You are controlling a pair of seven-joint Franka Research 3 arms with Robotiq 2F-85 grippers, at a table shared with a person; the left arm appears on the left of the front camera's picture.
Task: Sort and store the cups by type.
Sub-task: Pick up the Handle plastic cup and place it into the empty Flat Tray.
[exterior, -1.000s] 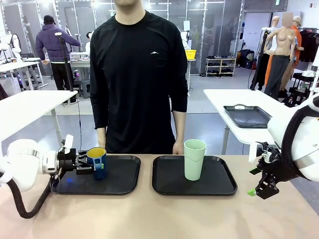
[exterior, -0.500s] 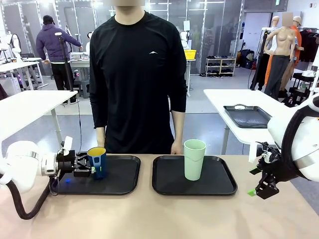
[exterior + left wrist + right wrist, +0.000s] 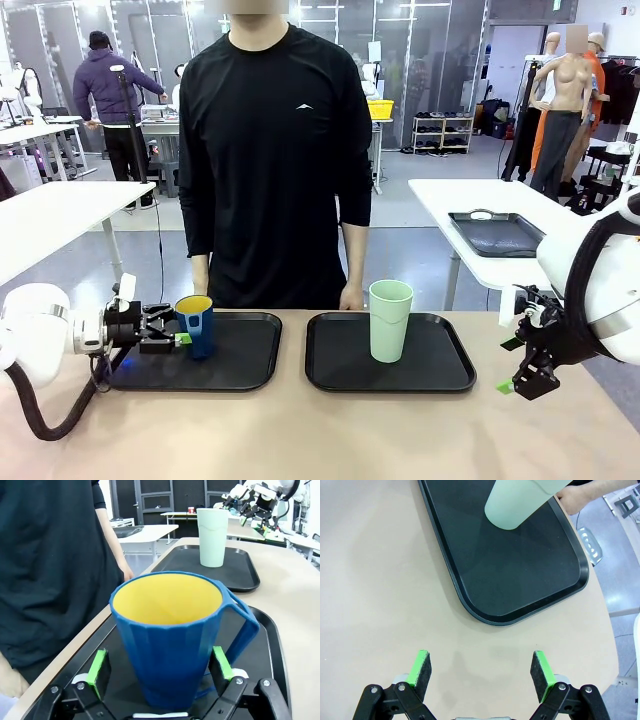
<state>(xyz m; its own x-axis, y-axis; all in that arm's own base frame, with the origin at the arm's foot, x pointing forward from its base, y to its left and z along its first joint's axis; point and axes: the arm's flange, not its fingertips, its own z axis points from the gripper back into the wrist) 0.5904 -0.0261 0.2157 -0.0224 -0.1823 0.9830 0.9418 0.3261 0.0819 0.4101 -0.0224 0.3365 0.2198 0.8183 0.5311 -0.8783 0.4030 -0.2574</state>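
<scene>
Straddling the blue mug (image 3: 172, 635), the left tool (image 3: 159, 666) gapes, apparently clear.

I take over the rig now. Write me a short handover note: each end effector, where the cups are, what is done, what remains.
Left end effector: open, pads either side of the blue mug, not gripping.
Right end effector: open, empty, above bare table.
Blue mug: upright on the left tray.
Mint tumbler: upright on the right tray.
Done: each cup on its own tray.
Left: withdraw the left arm.

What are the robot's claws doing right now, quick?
Left claw: open, pads either side of the blue mug, not gripping it.
Right claw: open, holding nothing, over bare table.
</scene>
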